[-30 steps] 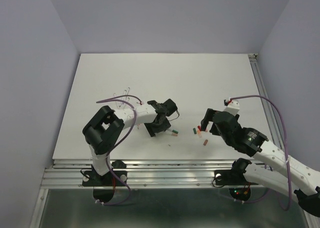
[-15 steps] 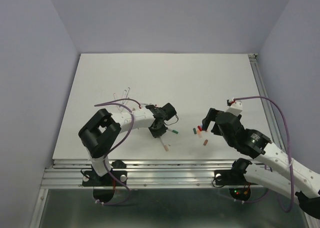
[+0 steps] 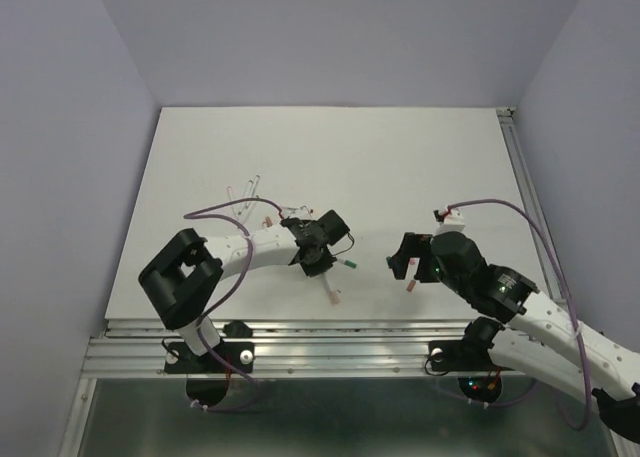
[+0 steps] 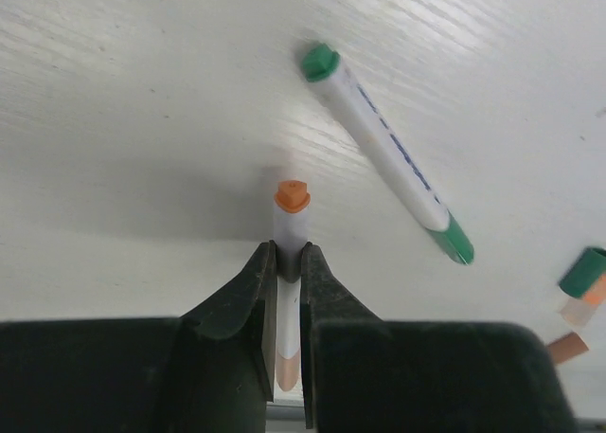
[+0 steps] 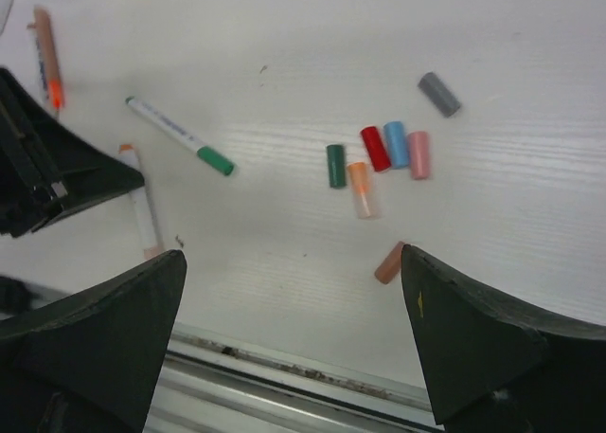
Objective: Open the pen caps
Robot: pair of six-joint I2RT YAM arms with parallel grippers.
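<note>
My left gripper is shut on the white barrel of an orange pen that lies on the table; its orange end points away and a pale orange cap shows between the fingers. In the top view that gripper is near the centre. A green pen lies just beyond it, with its green cap on. Several loose pen caps lie in a cluster: green, orange, red, blue, pink. My right gripper hovers open above the table near them, holding nothing.
A grey cap and a brownish cap lie apart from the cluster. More pens lie at the back left. The table's near edge and metal rail run just below the right gripper.
My left gripper has closed onto the orange pen while staying almost in place. The right arm has drawn nearer, and its gripper now covers part of the cap cluster from above.
</note>
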